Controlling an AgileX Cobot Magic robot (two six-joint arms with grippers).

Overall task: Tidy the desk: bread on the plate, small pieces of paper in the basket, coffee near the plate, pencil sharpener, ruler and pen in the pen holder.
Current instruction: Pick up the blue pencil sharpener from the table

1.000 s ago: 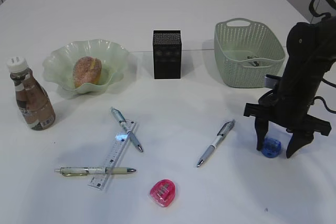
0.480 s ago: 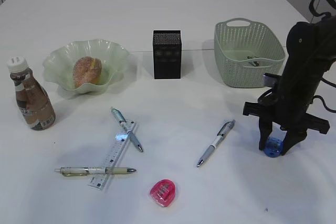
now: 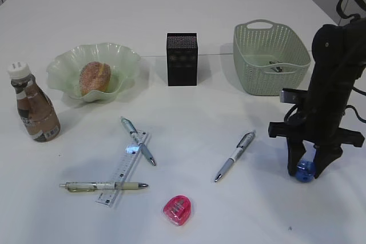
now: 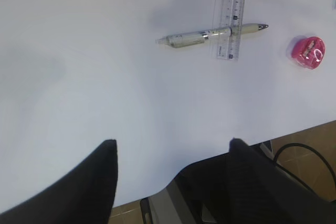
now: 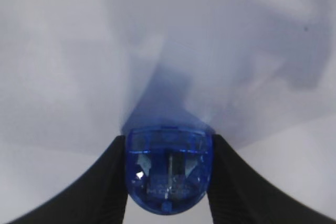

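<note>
- Right gripper was clamped on the blue pencil sharpener, both fingers pressed flat against its sides in the right wrist view
- Exterior view put that sharpener at the right edge of the desk, in front of the basket; whether it touched the tabletop or sat just clear of it, couldn't tell from this angle
- Left gripper was spread wide, holding nothing, hovering over bare desk near the front edge
- Pink pencil sharpener lay front centre, apart from everything
- Ruler lay diagonally front left, a yellowish pen crossing over its lower end and a grey pen crossing its upper end
- Third pen lay alone between the ruler group and the right gripper
- Bread sat in the plate, back left
- Coffee stood upright just left of the plate, not touching it
- Pen holder stood upright at centre back, between plate and basket
- Basket had something small and dark inside, too small to identify
</note>
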